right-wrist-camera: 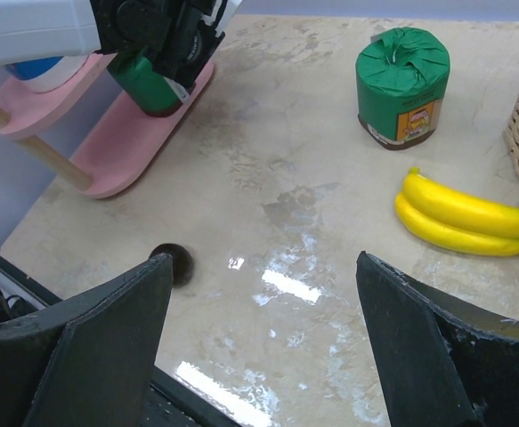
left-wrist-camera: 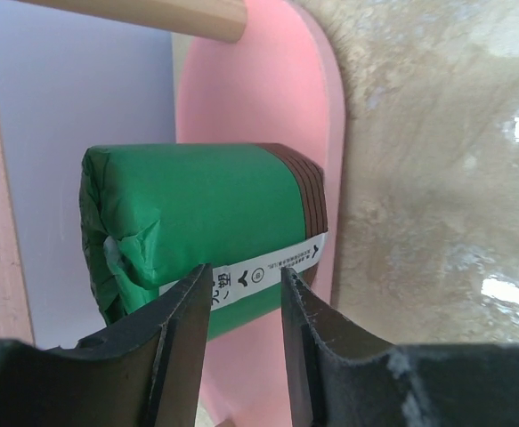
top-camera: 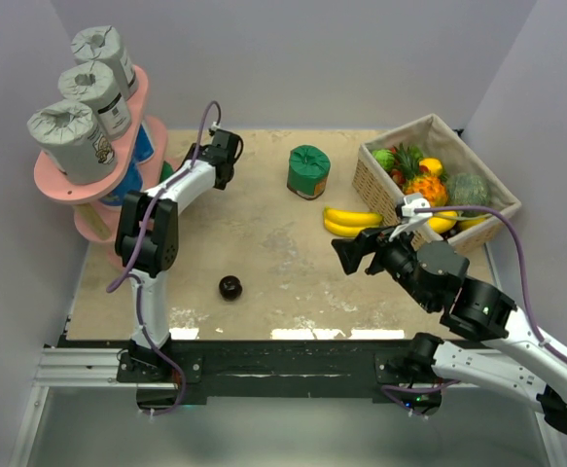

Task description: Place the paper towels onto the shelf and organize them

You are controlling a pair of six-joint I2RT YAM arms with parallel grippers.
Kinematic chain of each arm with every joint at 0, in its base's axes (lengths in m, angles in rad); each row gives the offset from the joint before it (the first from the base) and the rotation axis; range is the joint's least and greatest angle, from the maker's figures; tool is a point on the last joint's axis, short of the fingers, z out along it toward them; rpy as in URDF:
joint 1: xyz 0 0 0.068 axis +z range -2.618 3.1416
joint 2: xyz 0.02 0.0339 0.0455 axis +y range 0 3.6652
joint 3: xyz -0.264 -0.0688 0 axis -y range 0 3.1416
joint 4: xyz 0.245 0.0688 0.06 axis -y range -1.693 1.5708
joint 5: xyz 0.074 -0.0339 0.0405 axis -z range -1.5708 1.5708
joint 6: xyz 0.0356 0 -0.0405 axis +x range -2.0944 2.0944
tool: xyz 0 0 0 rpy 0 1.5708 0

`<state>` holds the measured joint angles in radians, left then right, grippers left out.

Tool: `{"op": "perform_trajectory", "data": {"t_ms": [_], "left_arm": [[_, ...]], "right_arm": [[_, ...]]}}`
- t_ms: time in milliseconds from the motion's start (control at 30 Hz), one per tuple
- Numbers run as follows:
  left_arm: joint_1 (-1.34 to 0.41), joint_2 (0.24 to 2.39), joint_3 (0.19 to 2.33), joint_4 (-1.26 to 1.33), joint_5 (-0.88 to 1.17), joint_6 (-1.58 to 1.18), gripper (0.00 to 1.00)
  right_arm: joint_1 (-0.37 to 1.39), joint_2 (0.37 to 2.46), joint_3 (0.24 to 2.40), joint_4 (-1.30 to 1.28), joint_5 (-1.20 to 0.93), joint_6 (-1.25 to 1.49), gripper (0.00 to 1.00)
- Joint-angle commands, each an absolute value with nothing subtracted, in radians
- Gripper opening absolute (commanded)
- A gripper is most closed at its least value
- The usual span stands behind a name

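Observation:
The shelf [top-camera: 139, 97] of pink boards stands at the far left. Three grey paper towels [top-camera: 69, 141] stand on its top board, and blue-and-white rolls [top-camera: 147, 143] show partly on the tier below. A green roll [left-wrist-camera: 206, 222] rests on the lowest pink board [left-wrist-camera: 241, 89]. My left gripper [left-wrist-camera: 246, 276] is partly shut, its tips just short of that roll and not gripping it. It shows by the shelf in the top view [top-camera: 191, 161]. A second green roll [top-camera: 308, 172] stands on the table. My right gripper [top-camera: 346, 255] is open and empty, above the table [right-wrist-camera: 263, 262].
A small dark ball [top-camera: 230, 287] lies on the table near the front. Yellow bananas [top-camera: 349, 222] lie beside a wicker fruit basket [top-camera: 458, 161] at the right. Purple walls close in on three sides.

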<state>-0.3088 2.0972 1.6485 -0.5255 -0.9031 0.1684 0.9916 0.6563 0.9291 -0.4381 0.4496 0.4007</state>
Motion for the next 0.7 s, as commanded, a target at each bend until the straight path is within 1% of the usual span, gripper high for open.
{"op": "perform_trajectory", "data": {"t_ms": [0,400,667], "left_arm": [[-0.295,2.097,1.660,-0.502,-0.974,0.173,0.42],[-0.267,2.105,1.674,-0.526,-1.014,0.166,0.45],[-0.264,2.100,1.693,-0.560,-0.968,0.134,0.45]], "right_arm": [[0.989,0.672,0.930,-0.393,0.437,0.408,0.88],[0.989,0.670,0.930,-0.391,0.440,0.413,0.88],[0.989,0.669,0.934,-0.402,0.443,0.422,0.88]]}}
